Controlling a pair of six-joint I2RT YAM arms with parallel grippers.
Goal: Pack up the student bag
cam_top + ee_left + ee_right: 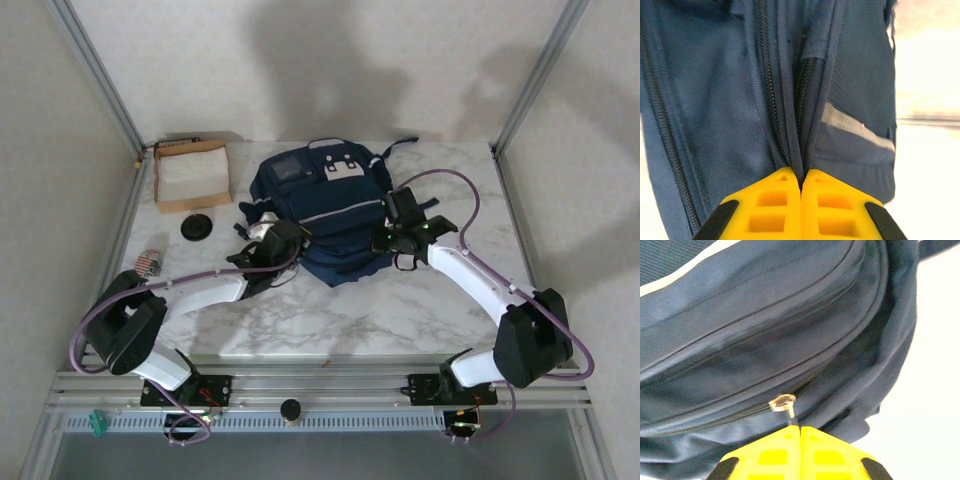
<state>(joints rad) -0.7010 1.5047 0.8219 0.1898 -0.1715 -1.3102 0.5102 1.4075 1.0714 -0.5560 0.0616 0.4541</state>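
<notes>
You had barely begun: left jaws clenched on a seam of the student bag, right jaws pinching what looked like its zipper pull; the black disc lay unpacked nearby.

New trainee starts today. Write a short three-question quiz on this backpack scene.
1. True or false: the left gripper is shut on fabric of the student bag beside a zipper.
2. The right gripper grips: A a strap, B the zipper pull, C nothing?
3. Fill in: at the far left corner of the table stands a shallow ____.
Key: 1 true; 2 B; 3 cardboard box.
</notes>
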